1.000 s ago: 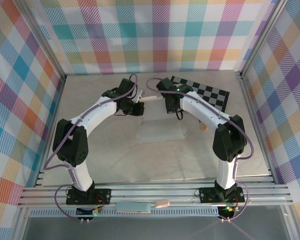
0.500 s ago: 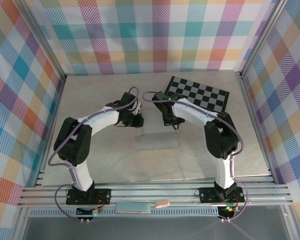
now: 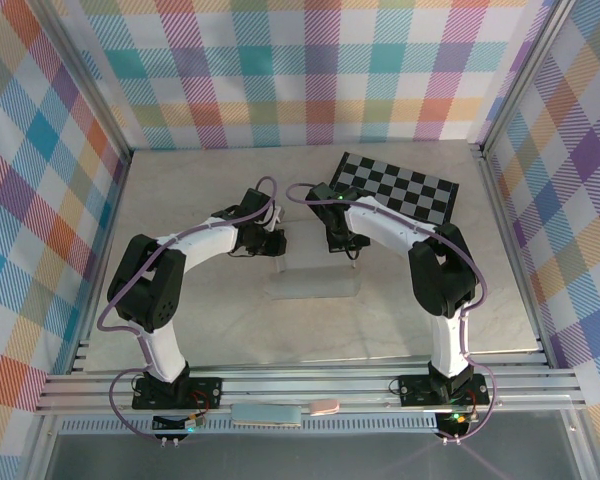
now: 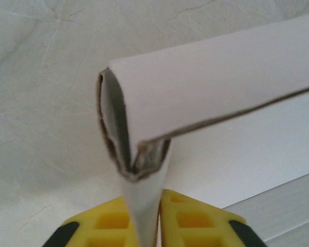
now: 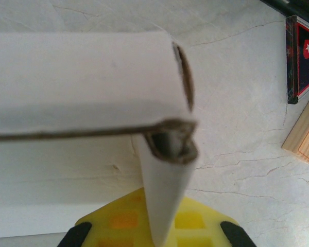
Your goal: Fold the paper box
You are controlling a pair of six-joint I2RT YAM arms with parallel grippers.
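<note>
Paper box (image 3: 315, 285) has shifted nearer since before, left hand (image 4: 144, 224) and right hand (image 5: 159, 226) pinching.

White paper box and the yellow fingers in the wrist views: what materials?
By look: white folded paper box is probably thin cardboard, with matte white faces and raw brown-grey cut edges. The left arm's yellow fingers are likely moulded plastic, with even colour, gridded square recesses and a semi-matte finish.

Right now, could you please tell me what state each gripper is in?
Left gripper: closed on a flap of the paper box.
Right gripper: closed on its other end flap.
</note>
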